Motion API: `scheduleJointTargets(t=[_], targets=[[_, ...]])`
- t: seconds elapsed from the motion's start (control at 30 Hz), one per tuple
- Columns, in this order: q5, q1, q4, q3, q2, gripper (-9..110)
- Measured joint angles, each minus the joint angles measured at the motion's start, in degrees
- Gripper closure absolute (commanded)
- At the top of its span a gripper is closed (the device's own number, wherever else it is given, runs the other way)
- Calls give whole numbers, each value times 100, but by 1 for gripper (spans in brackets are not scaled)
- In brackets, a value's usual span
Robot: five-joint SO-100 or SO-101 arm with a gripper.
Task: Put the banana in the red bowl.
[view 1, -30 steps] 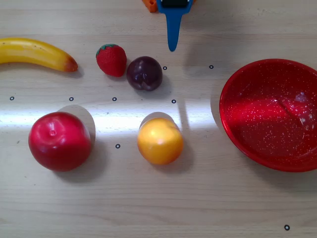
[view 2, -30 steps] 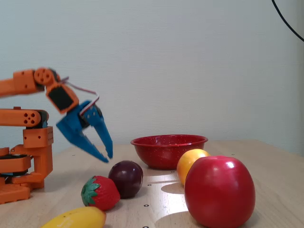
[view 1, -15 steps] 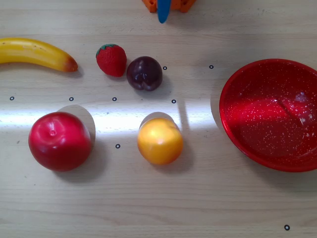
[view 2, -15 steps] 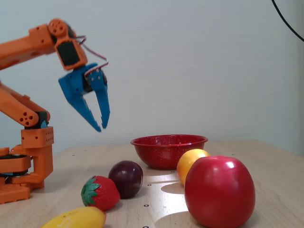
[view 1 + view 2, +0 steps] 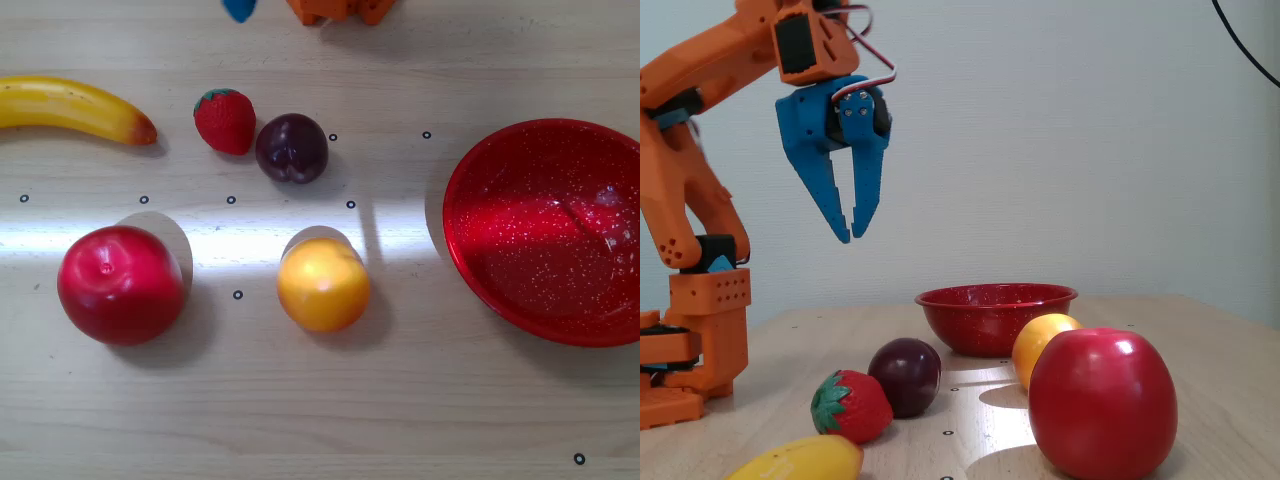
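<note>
Pincer [image 5: 850,232] first: over the last second it has climbed from low near the plum [image 5: 905,375] to high above the surface [image 5: 400,400], and it has swung toward the banana's side; in the overhead view only a blue tip [image 5: 239,9] shows at the top edge, further left than it was. Its jaws have hardly changed as it rose and still hang nearly together, gripping nothing.

Nothing else has stirred. The banana [image 5: 72,107] lies where it lay, at the far left of the overhead view, its orange-brown tip near the strawberry [image 5: 225,120]. The red bowl [image 5: 550,225] sits empty, well apart at the right edge, with the apple [image 5: 120,284] and the orange fruit [image 5: 322,283] between.

My reading: the arm is repositioning for its approach, so the task has barely begun. Jaws would need to widen before coming down.
</note>
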Motion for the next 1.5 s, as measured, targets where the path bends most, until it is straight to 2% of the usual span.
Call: scheduleJointTargets(t=[0.47,0.8,1.0,1.1,1.37,1.5], targets=[[2347,-2109,88,-1679,-2241,101],[3946,-3217,114,-2839,-3647,93],[4878,-3691,114,-3568,-4447,81],[5150,-3902,114,-3920,-4825,70],[5309,-4157,114,-4518,-5572,49],[5414,-4359,114,-4764,-5933,46]])
